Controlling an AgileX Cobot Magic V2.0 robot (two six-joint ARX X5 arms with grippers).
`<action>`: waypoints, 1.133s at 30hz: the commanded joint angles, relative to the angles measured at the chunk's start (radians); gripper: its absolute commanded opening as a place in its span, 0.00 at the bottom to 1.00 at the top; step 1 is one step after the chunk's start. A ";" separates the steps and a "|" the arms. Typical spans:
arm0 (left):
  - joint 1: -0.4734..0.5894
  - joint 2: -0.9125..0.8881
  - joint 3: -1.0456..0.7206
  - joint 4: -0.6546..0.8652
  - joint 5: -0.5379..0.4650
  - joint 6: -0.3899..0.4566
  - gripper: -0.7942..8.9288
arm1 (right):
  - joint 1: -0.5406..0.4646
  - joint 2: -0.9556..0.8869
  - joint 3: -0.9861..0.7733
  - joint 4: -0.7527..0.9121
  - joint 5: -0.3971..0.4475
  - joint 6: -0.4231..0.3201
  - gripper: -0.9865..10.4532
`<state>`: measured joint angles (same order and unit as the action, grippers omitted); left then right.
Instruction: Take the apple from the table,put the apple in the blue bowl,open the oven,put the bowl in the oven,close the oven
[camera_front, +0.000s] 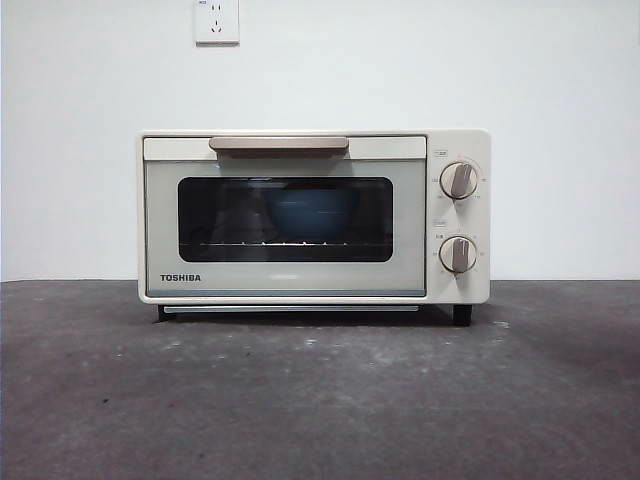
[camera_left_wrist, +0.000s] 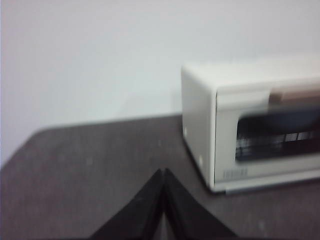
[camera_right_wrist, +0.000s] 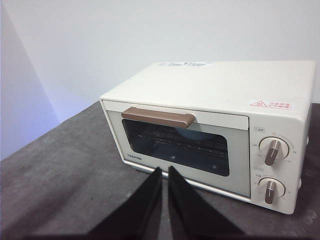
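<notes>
The cream-white oven (camera_front: 290, 275) stands on the dark grey table (camera_front: 320, 400) with its door closed and its taupe handle (camera_front: 279, 145) at the top. Through the dark glass the blue bowl (camera_front: 300, 215) shows on the wire rack inside. The apple is hidden. My left gripper (camera_left_wrist: 163, 172) is shut and empty, hovering over the table well off the oven's (camera_left_wrist: 200, 110) left front corner. Facing the oven (camera_right_wrist: 225, 90) door from a short distance, my right gripper (camera_right_wrist: 165, 170) is shut and empty too. Neither arm shows in the front view.
Two grey knobs (camera_front: 459, 180) (camera_front: 458, 254) sit on the oven's right panel. A white wall with a socket (camera_front: 216, 20) rises right behind the oven. In the left wrist view the table's rounded edge (camera_left_wrist: 30, 140) lies to the oven's left.
</notes>
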<state>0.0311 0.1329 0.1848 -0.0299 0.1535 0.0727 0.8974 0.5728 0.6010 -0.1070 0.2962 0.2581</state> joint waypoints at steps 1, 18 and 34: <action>0.006 -0.030 -0.055 -0.002 -0.005 0.014 0.09 | 0.011 0.005 0.007 0.010 0.005 -0.009 0.09; 0.009 -0.130 -0.178 -0.146 -0.005 -0.039 0.09 | 0.011 0.005 0.008 0.010 0.005 -0.009 0.09; 0.009 -0.130 -0.178 -0.142 -0.004 -0.070 0.09 | 0.011 0.005 0.008 0.010 0.005 -0.009 0.09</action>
<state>0.0372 0.0048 0.0311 -0.1711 0.1524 0.0086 0.8974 0.5728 0.6010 -0.1070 0.2962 0.2581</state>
